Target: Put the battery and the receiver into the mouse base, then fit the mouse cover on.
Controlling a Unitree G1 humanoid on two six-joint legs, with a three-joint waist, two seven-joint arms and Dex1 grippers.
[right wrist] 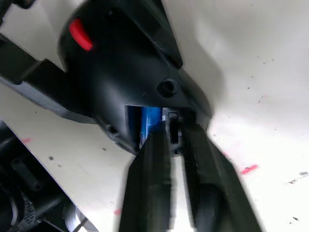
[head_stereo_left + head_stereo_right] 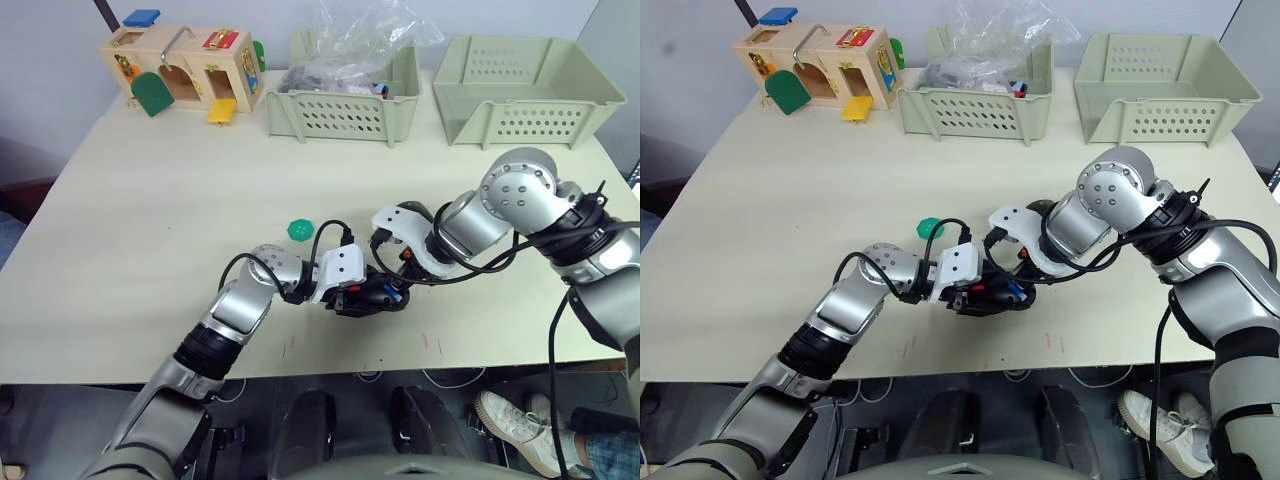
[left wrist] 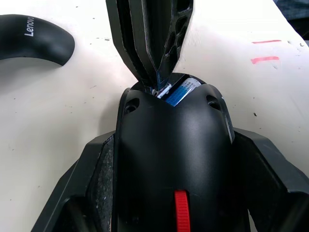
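Note:
The black mouse base (image 3: 169, 145), with its red patch, sits on the table near the front edge, and my left gripper (image 2: 362, 293) is shut on its sides. The blue battery (image 1: 150, 118) lies inside the base's hollow. My right gripper (image 1: 170, 134) reaches into that hollow from the other side, beside the battery. Its fingers are nearly together and pinch a small dark piece, apparently the receiver (image 1: 173, 129). The glossy mouse cover (image 3: 29, 41), with white lettering, lies on the table behind the right gripper.
A green cap (image 2: 300, 229) lies on the table just behind my left wrist. Two pale green baskets (image 2: 345, 105) (image 2: 525, 95) and a wooden latch box (image 2: 185, 70) stand along the far edge. Red marks (image 2: 430, 342) dot the table near the front edge.

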